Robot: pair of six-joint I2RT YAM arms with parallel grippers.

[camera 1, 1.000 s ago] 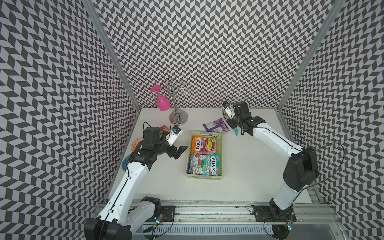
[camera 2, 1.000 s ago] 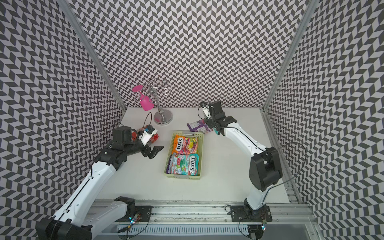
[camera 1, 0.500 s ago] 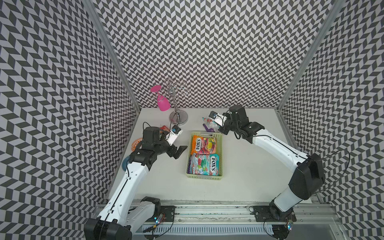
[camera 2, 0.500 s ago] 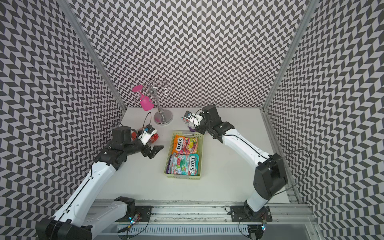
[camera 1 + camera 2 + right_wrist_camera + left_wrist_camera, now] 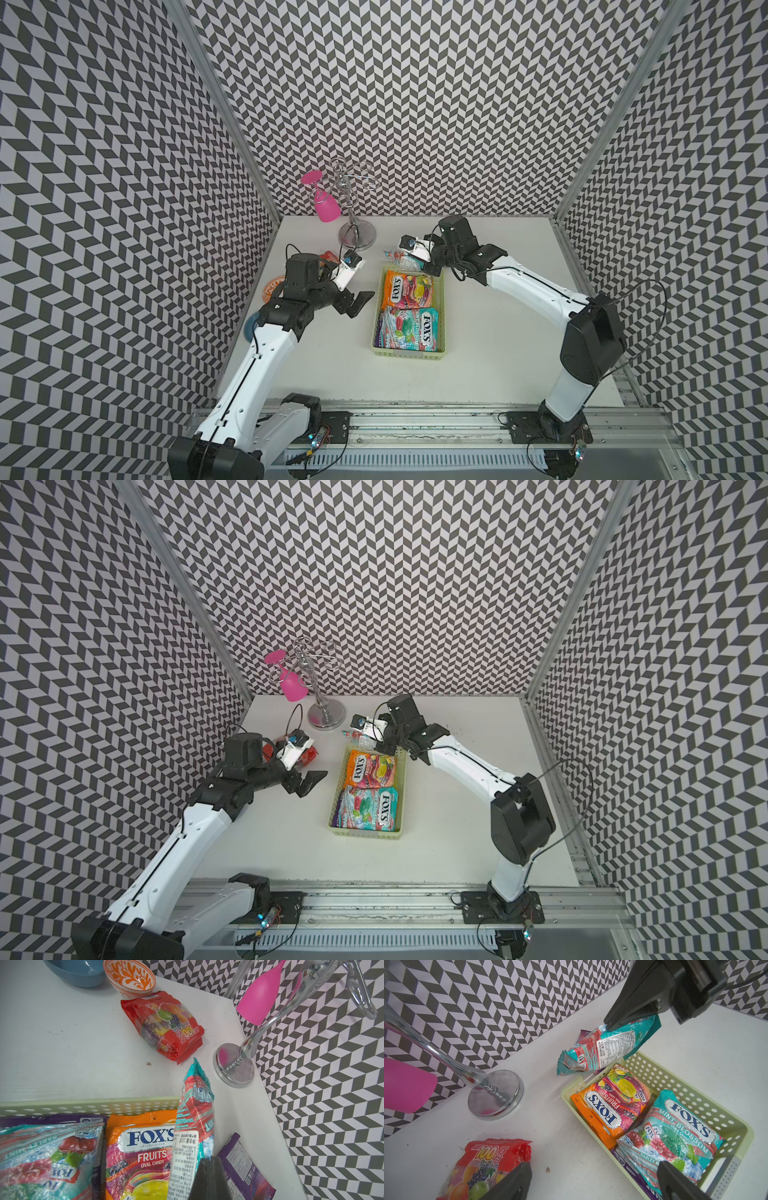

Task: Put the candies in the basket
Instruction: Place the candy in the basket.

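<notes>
Teal bag (image 5: 193, 1105) in R hand (image 5: 208, 1160) | purple bag (image 5: 245, 1169) part-hid behind | basket (image 5: 83, 1103) cropped

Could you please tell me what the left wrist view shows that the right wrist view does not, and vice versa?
Only the left wrist view shows the left hand, open. Only the right wrist view shows the blue bowl and the orange-and-white bowl. Both show the right hand shut on a teal bag at the rim of the basket, the red bag on the table, the orange bag in the basket and the chrome stand.
</notes>
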